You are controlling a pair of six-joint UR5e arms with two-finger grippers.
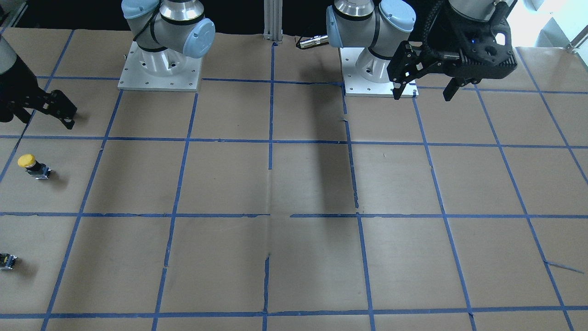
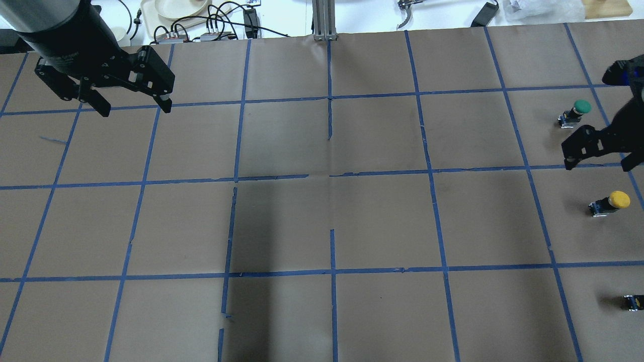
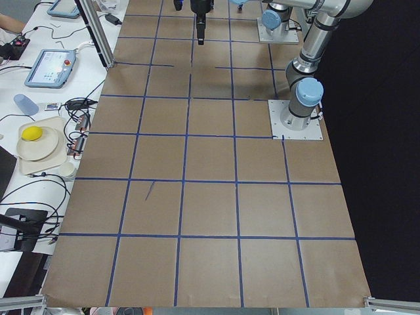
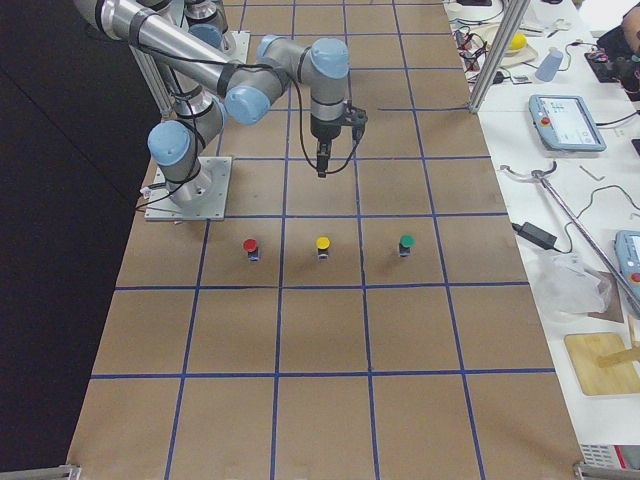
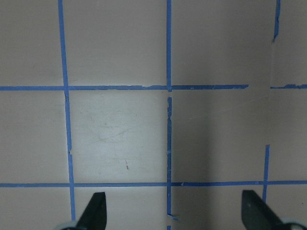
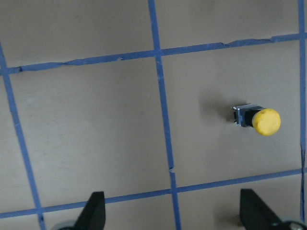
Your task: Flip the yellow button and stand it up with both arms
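The yellow button [image 2: 611, 202] stands on the brown paper at the robot's far right, yellow cap up on a black and grey body. It also shows in the front view [image 1: 32, 165], the right side view [image 4: 322, 245] and the right wrist view [image 6: 256, 120]. My right gripper [image 2: 601, 156] is open and empty. It hangs above the table level with the button, on its side toward the table's middle, and shows in the front view [image 1: 39, 115]. My left gripper [image 2: 133, 106] is open and empty, high over the far left of the table, far from the button.
A green-capped button [image 2: 576, 113] stands beyond the yellow one and a red-capped one [image 4: 250, 246] nearer the robot. A small black switch body [image 2: 633, 301] shows at the view's edge. The arm bases [image 1: 161, 69] stand at the robot's side. Cables and dishes [image 2: 176, 10] lie past the far edge.
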